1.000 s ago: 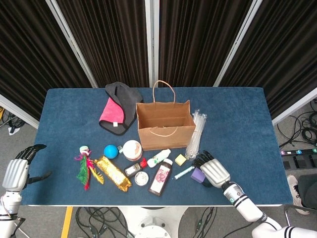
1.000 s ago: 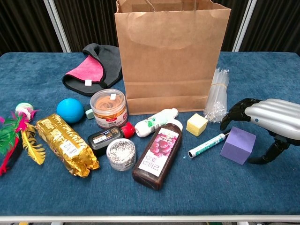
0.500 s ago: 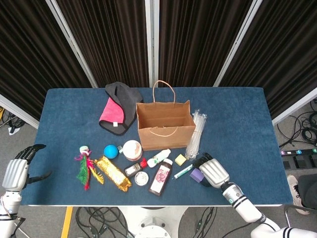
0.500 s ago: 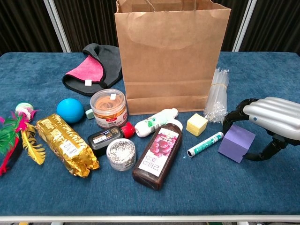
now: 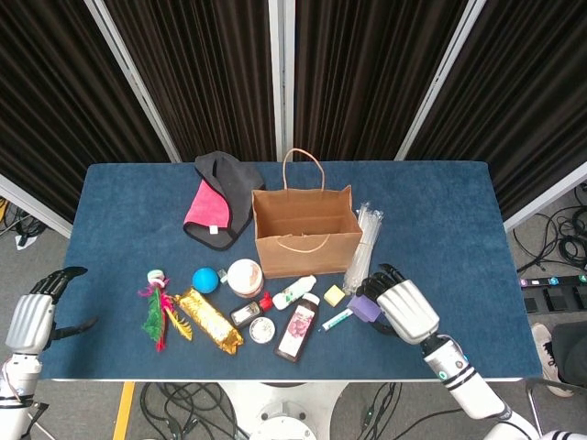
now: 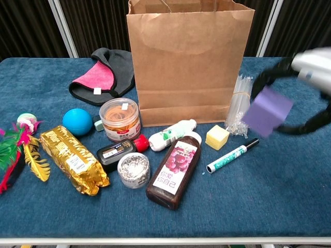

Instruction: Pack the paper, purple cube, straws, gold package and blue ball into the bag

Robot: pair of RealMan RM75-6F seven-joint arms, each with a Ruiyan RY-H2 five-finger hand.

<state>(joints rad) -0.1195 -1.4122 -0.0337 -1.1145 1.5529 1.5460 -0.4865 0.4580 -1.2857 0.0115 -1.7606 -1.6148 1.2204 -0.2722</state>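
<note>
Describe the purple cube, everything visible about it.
The purple cube is a plain, matte lilac block with sharp edges, foam-like by its look. The right hand grips it, dark fingers wrapped around it. It hangs tilted, clear of the blue table, beside the straws and right of the paper bag.

Lighting even, bright, diffuse, from overhead; shadows soft and short. Chest view: right hand (image 6: 313,72) and purple cube (image 6: 267,111) in it smeared by motion blur, edges ghosted; marker (image 6: 232,156) below hand sharp. Glare streaks on gold package (image 6: 72,157), far left of hand. Head view: all crisp, right hand (image 5: 404,307) included. Curtains behind dark, detail lost.
</note>
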